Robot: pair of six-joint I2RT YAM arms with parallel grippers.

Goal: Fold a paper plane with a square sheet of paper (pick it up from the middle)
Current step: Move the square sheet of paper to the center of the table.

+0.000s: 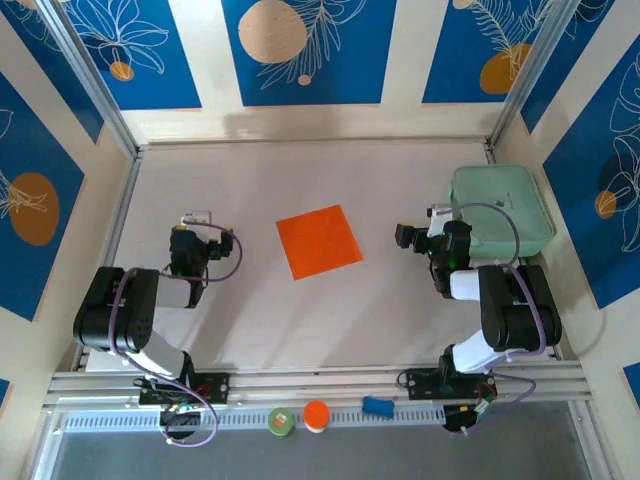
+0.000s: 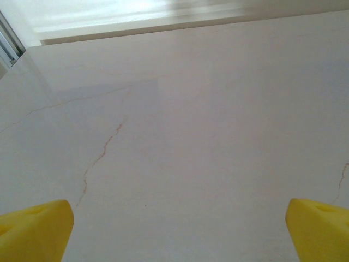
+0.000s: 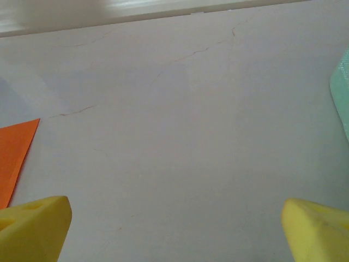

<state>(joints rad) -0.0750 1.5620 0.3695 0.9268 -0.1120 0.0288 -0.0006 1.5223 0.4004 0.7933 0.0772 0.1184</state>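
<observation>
- One square sheet of paper (image 1: 319, 242) lies flat on the table (image 1: 250, 190), in the middle between the two arms and apart from both.
- Two grippers: the left gripper (image 2: 177, 229) and the right gripper (image 3: 174, 229) both have jaws spread wide, nothing between them.
- One mint-green case (image 1: 505, 205) is at the far right, just beside the right arm.
- Three small things are on the near rail: a greenish round one (image 1: 280, 420), an orange disc (image 1: 316, 415), a blue piece (image 1: 377, 405).
- The yellow fingertips (image 2: 35, 232) are cut off by the frame edges.
- The right wrist view catches one corner of the sheet and a sliver of the case.
</observation>
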